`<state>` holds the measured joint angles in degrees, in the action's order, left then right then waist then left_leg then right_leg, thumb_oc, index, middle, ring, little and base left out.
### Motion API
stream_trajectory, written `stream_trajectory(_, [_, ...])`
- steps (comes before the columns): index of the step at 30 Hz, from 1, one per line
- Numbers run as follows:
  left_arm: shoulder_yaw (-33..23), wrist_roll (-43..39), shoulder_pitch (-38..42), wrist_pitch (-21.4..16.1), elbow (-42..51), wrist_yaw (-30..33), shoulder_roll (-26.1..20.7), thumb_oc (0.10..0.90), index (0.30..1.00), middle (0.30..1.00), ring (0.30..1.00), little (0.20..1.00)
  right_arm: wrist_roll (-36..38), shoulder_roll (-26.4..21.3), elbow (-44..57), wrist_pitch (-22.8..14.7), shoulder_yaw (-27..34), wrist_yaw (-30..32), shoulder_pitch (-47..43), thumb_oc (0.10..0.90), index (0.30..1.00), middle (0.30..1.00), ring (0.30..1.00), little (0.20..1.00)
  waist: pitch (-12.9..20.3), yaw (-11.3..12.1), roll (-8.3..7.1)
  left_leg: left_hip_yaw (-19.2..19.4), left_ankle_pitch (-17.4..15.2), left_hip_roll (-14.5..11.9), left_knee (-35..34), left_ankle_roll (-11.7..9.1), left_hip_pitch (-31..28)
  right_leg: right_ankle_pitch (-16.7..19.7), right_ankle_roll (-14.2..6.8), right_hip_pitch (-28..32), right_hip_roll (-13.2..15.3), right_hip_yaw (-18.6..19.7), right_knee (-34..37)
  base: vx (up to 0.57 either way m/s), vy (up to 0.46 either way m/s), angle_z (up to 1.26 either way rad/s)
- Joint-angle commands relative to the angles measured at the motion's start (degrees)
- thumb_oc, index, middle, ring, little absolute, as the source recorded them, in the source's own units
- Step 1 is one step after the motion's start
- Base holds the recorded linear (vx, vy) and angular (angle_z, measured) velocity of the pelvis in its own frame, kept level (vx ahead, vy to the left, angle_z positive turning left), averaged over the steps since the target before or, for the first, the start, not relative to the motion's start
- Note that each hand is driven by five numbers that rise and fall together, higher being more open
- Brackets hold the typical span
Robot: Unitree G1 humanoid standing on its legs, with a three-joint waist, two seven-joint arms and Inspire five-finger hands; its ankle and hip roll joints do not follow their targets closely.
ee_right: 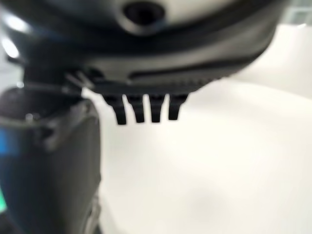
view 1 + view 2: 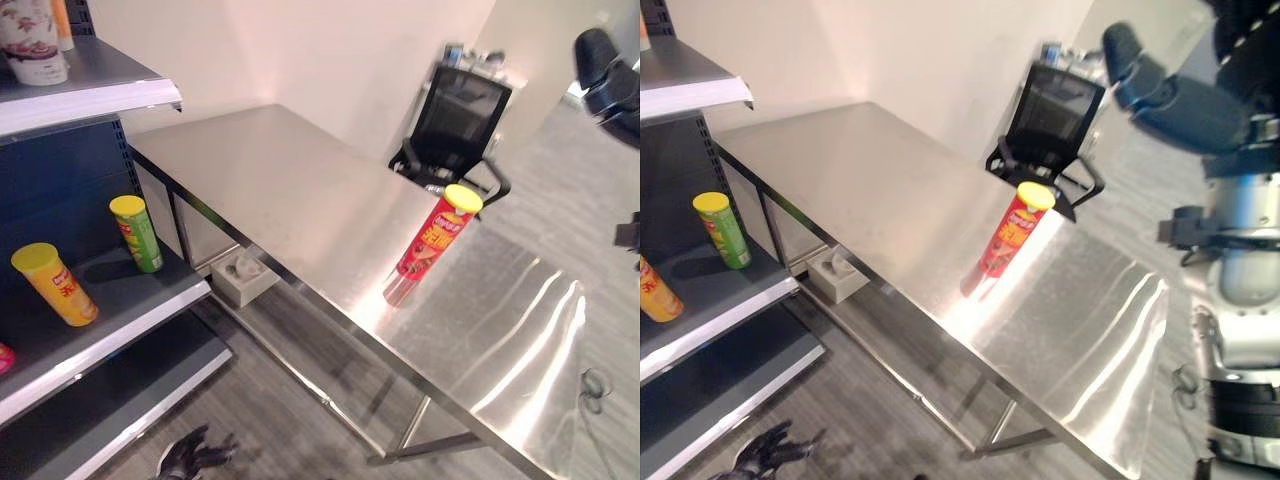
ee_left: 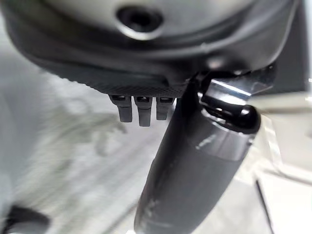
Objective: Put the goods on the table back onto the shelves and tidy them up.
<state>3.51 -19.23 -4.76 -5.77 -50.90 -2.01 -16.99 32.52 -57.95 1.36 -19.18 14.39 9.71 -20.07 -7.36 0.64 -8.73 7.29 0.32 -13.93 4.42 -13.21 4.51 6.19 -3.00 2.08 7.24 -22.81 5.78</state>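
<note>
A red chip can with a yellow lid stands upright near the middle of the steel table, also seen as the red chip can. On the middle shelf at the left stand a green can and an orange-yellow can, both upright and apart. My left hand hangs low over the floor in front of the shelves, its fingers spread and holding nothing. My right hand is raised high at the far right, beyond the table, its fingers straight and holding nothing.
A black office chair stands behind the table's far edge. A white box sits on the floor under the table beside the shelves. The top shelf carries a white-and-dark container. A pink item pokes in at the middle shelf's left edge.
</note>
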Motion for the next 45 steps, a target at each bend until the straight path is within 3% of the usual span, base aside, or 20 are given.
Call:
stream_trajectory(1, [-0.8, -1.2, -2.8, -0.7, -1.5, 0.2, -4.4, 0.800, 0.900, 0.900, 0.900, 0.900, 2.5, 0.0, -3.5, -0.6, 0.6, 0.3, -9.1, 0.800, 0.900, 0.900, 0.900, 0.900, -1.5, 4.4, -0.46, -0.6, -1.5, 3.2, -1.3, 5.6, -2.6, -1.1, -8.8, 2.6, 3.9, -0.9, -1.3, 0.01, 0.178, -0.89])
stream_trajectory(2, [-1.4, -1.5, -3.6, -0.3, 0.4, -0.8, -4.6, 0.800, 0.900, 0.900, 0.900, 0.900, 3.2, 1.7, -4.4, 0.6, 1.6, -0.3, -6.8, 0.800, 0.900, 0.900, 0.900, 0.900, -1.2, 2.9, -0.06, -0.5, -1.2, 4.4, -3.8, 6.3, -3.6, 0.1, -9.2, 1.7, 5.2, -0.3, -2.2, 0.03, 0.177, -0.93])
stream_trajectory(4, [-1.8, -0.7, -4.1, -0.1, -0.9, -1.0, -4.9, 0.800, 0.900, 0.900, 0.900, 0.900, 1.9, 2.6, -4.1, 1.6, 1.7, -0.7, -6.0, 0.800, 0.900, 0.900, 0.900, 0.900, -1.0, 2.4, 0.31, 0.2, -1.0, 5.3, -5.1, 7.0, -4.4, 0.4, -9.6, 0.9, 6.2, 0.6, -2.8, 0.02, 0.224, -0.21])
stream_trajectory(9, [-2.5, 1.6, -3.9, 0.0, -4.9, -1.0, -5.2, 0.800, 0.900, 0.900, 0.900, 0.900, 0.0, 3.7, -5.3, 3.0, 0.6, -0.7, -6.2, 0.800, 0.900, 0.900, 0.900, 0.900, -0.9, 2.1, 0.51, 3.4, -1.6, 7.7, -7.6, 8.9, -7.7, 2.0, -11.0, -0.1, 8.6, 3.2, -3.9, 0.03, 0.175, -0.30])
stream_trajectory(17, [-2.7, 1.5, -3.4, -0.3, -5.8, -0.5, -4.2, 0.800, 0.900, 0.900, 0.900, 0.900, -0.2, 4.6, -6.8, 3.6, 0.6, -0.8, -6.6, 0.800, 0.900, 0.900, 0.900, 0.900, -0.5, 2.7, 0.38, 3.2, -2.7, 8.8, -7.9, 9.9, -9.3, 3.2, -11.7, 0.9, 9.7, 2.9, -4.4, 0.04, 0.051, -0.17])
stream_trajectory(27, [0.2, 1.6, -5.6, -0.2, -1.1, -1.7, -3.4, 0.800, 0.900, 0.900, 0.900, 0.900, -0.5, 0.3, -11.8, 3.9, -1.2, -0.7, -9.0, 0.800, 0.900, 0.900, 0.900, 0.900, -0.4, 4.8, 0.28, 1.6, -1.7, 7.7, -8.5, 9.2, -9.0, 1.3, -11.2, 2.2, 8.5, 0.0, -3.5, 0.03, -0.016, 0.13])
stream_trajectory(38, [1.6, -0.4, -8.4, 0.1, 3.7, -3.2, -3.3, 0.800, 0.900, 0.900, 0.900, 0.900, 5.1, -3.8, -14.7, 6.0, -8.2, -6.9, -11.5, 0.800, 0.900, 0.900, 0.900, 0.900, -1.0, 6.0, -0.76, 0.7, -0.1, 6.2, -9.0, 7.9, -7.6, 1.1, -10.7, 2.7, 7.0, -2.1, -1.3, 0.00, -0.039, 0.09])
stream_trajectory(45, [2.3, -1.2, -9.7, 0.1, 7.8, -3.5, -3.4, 0.800, 0.900, 0.900, 0.900, 0.900, 0.9, -7.0, -15.3, 7.6, -11.3, -7.9, -11.7, 0.800, 0.900, 0.900, 0.900, 0.900, -1.4, 5.9, -0.69, 0.4, 0.4, 6.1, -9.0, 7.6, -7.0, 1.0, -10.5, 2.6, 6.8, -2.4, -1.2, -0.01, -0.014, 0.04])
